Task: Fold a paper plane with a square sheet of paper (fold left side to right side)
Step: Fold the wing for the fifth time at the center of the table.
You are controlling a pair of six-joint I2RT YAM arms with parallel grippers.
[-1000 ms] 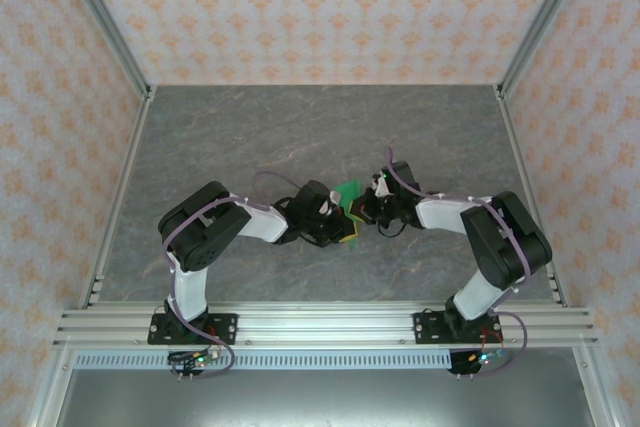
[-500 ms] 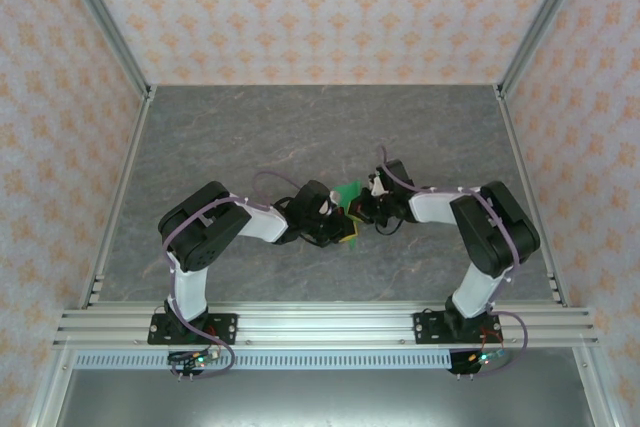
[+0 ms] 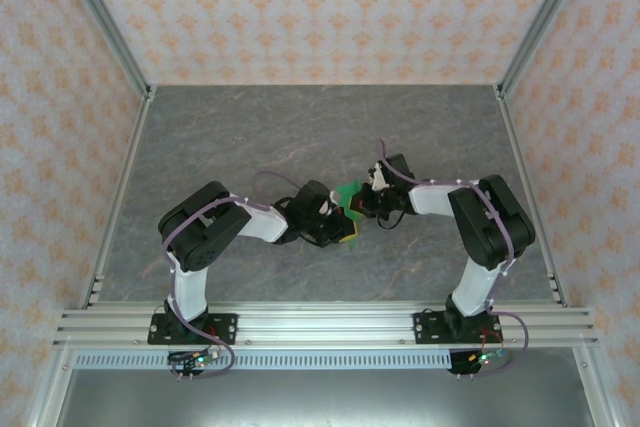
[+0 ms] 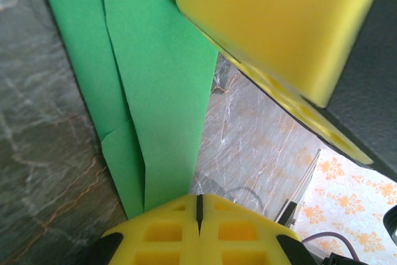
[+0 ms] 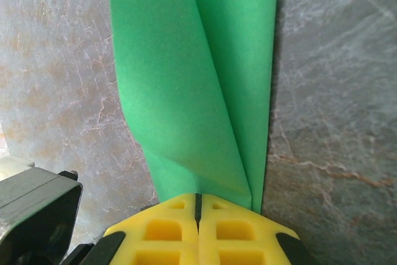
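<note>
- The paper (image 5: 186, 91) sits mid-table (image 3: 250, 127), between the 2 arms, just far of the left wrist. It is no flat square now: it shows as a narrow green strip of overlapping layers.
- The left gripper (image 4: 198, 206) has its jaws fully together, pressing down on the near end of the strip, where 2 layers and a slanted crease line show.
- The right gripper (image 5: 197, 200) is likewise shut and pressing on the paper, where 2 flaps meet in a V.
- The 2 grippers are very close, 1 yellow finger of the right looming over the left's view.
- Step, as I judge it: mid-fold, with the sides gathered but not creased flat.
- Next move likely calls for laying the left side over the right with edges matched, then pressing the crease down on the table without tearing the thin paper or letting it slip.
</note>
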